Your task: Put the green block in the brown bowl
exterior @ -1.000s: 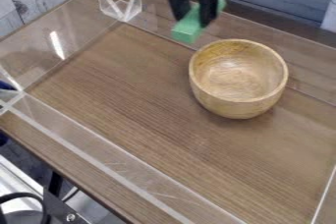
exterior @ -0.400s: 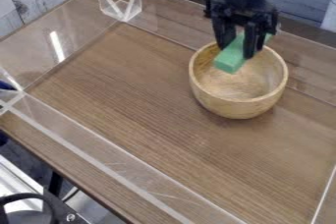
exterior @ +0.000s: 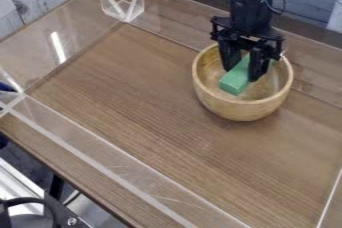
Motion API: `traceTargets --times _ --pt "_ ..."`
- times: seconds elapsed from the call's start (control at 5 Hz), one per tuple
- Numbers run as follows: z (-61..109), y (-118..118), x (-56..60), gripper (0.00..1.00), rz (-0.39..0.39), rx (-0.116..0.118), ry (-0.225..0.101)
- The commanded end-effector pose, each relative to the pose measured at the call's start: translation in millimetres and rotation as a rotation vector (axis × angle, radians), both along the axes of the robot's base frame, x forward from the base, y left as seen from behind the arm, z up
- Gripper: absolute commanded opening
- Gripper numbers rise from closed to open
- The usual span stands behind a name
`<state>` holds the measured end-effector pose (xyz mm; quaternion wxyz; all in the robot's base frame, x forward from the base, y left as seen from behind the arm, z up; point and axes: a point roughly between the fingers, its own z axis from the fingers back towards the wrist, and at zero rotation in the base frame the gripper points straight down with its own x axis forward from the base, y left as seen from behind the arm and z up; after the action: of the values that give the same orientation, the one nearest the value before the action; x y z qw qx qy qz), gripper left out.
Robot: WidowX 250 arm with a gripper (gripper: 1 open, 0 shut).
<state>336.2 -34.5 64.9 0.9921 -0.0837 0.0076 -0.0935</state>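
A round light-brown wooden bowl stands on the wooden table, right of centre. My black gripper points straight down into the bowl, its fingers reaching below the rim. It is shut on the green block, a small bright green bar held tilted between the fingers. The block's lower end hangs inside the bowl, close to its floor; whether it touches the floor I cannot tell. The arm rises out of the top of the frame.
Low clear acrylic walls fence the table on the left and front. A clear folded plastic stand sits at the far left corner. Wooden planking runs behind the table.
My gripper has carried the green block to the right and down, from above the table behind the bowl to inside the bowl. The grip stays shut.
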Motion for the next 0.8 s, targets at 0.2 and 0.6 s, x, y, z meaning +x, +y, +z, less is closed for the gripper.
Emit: traceTargets --times 0.2,0.6 --pt "32.8 3 3.5 1.00 0.009 -0.002 -0.075" --pt "76.2 25 -3.1 1.00 0.058 -0.006 -0.150"
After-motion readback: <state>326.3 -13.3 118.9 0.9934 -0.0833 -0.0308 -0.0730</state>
